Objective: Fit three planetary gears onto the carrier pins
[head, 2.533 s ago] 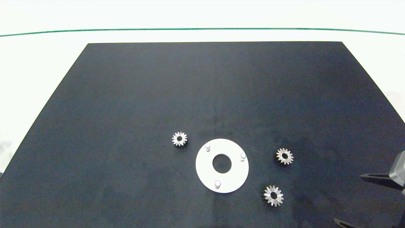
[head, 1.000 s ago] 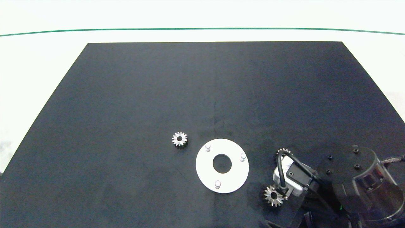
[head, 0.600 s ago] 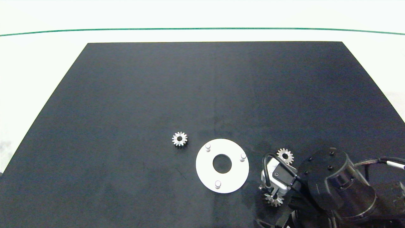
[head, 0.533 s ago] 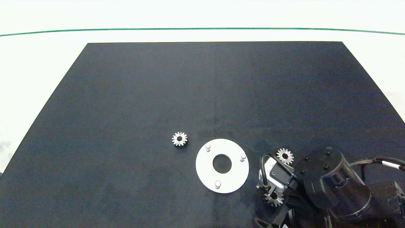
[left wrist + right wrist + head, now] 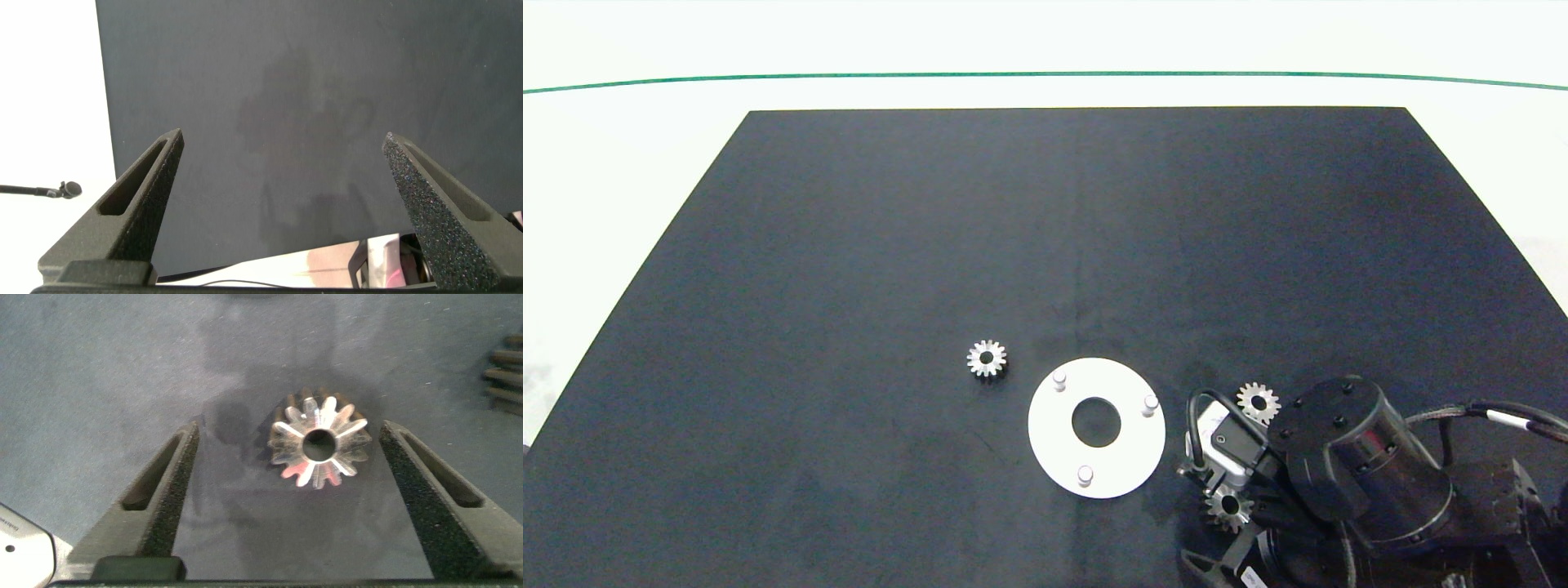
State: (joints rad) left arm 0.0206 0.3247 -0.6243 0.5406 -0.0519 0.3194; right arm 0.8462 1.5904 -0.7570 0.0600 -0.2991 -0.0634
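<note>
Right tool: fingers spread wide, hovering low over one planetary gear, which lies flat on the tabletop between them but nearer one finger
Other gears: one just beside this tool's wrist; one beyond the white disc, its carrier pins bare
Left tool: spread apart, over bare mat
Risk: closing off-centre could skid or tip the gear; teeth may slip on the pads
Writing: none legible

This looks like a robotics lab or test bench: a bare white tabletop crossed by a thin green line, a plain black mat laid on it, and only small machine parts set out.
</note>
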